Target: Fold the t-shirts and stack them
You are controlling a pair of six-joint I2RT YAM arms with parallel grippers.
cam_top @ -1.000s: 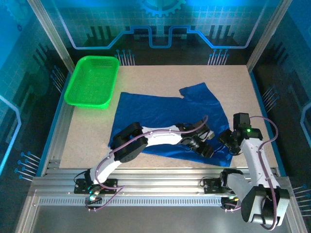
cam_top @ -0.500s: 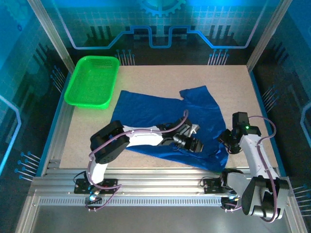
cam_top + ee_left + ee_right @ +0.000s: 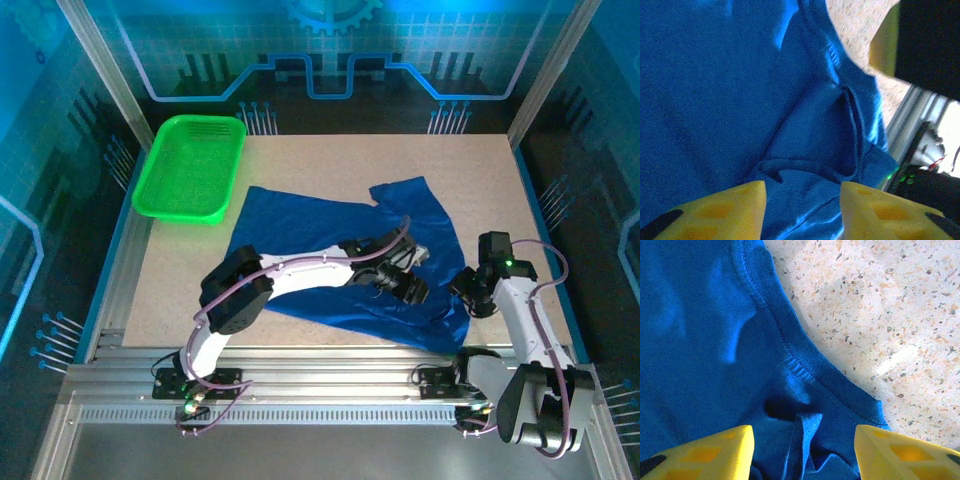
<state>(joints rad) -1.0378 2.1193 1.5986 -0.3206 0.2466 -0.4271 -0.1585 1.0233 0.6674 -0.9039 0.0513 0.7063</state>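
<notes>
The royal-blue t-shirt [image 3: 320,235] lay spread across the middle and right of the bench [image 3: 330,160], plain blue cloth uppermost, with one flap reaching toward the far right. Its near right corner was bunched close to the bench's front rail [image 3: 320,365]. The right wrist camera showed a stitched, ribbed edge [image 3: 790,357] curving over the speckled bench top [image 3: 880,315].

The left claw [image 3: 410,290] hung low over the rumpled right part of the shirt. Its yellow fingers [image 3: 735,210] stood apart above a raised fold and had hold of nothing. The right claw [image 3: 465,295] sat at the bunched corner, its jaws spread wide either side of a small ruck of cloth [image 3: 805,427] and not closed on it.

A green plastic basket [image 3: 190,165] stood at the far left corner, just beside the shirt's far left tip. Bare bench lay open to the left of the shirt and along the far side.
</notes>
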